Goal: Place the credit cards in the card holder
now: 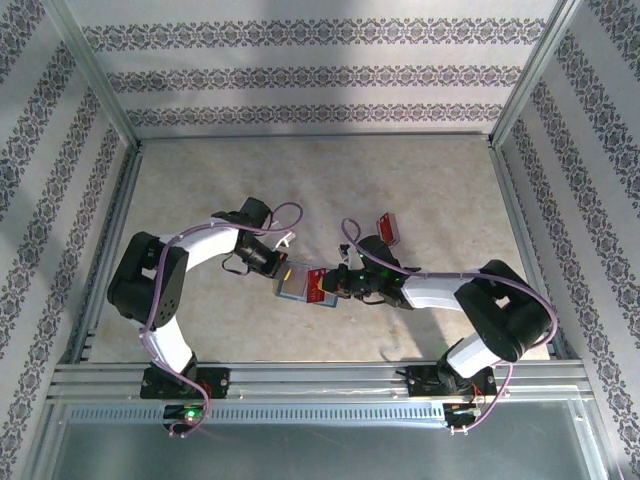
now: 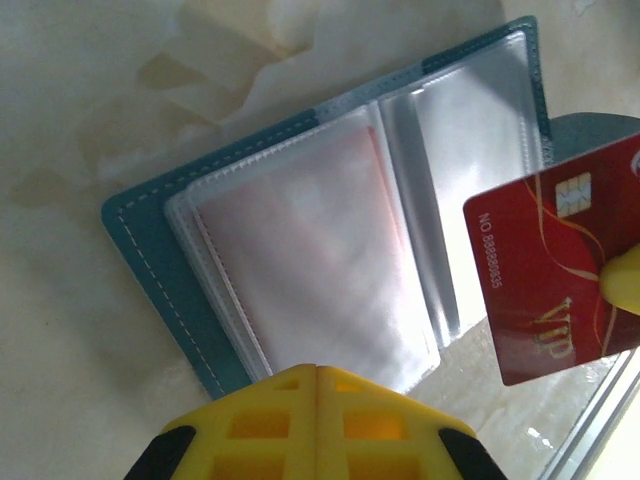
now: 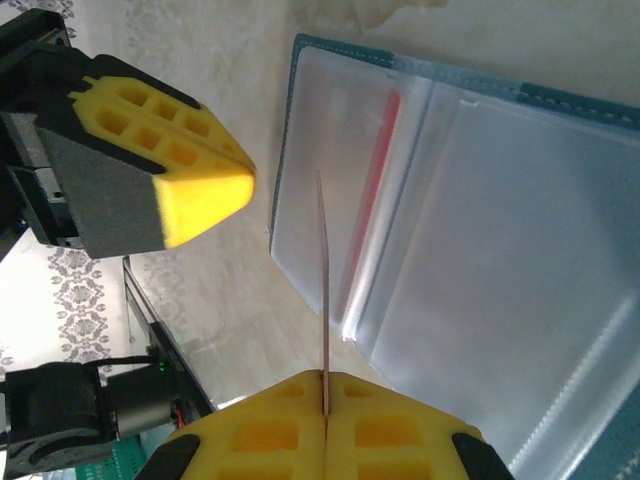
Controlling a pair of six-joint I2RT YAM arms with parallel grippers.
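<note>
Red with gold lettering, one card (image 2: 545, 280) is pinched by its long side in the right gripper (image 3: 325, 420), whose yellow pads are closed on it. In the right wrist view it shows edge-on, a thin line rising from the fingers toward the frame's centre. The holder (image 2: 160, 260) lies open on the table (image 1: 430, 180) at the middle of the top view, clear pockets up, between the two grippers. In the left wrist view the held card sits at the right of the frame with its free edge over the holder's right-hand page. Its long axis seems to run along the holder's spine. So the holder lies just ahead of that free edge, and the right arm is the one placed to feed it. I judge the move turns on lining the edge up with a pocket mouth, though I cannot tell which side the pockets open on. The left gripper (image 2: 318, 420) is closed with nothing between its pads, just beside the holder's edge at the bottom of its own view. Whether it touches the cover is unclear. A pinkish card (image 2: 310, 270) shows through the left-hand pocket, apparently already in. Another red card (image 1: 388, 228) lies on the table above and right of the right gripper, well apart from the holder.
</note>
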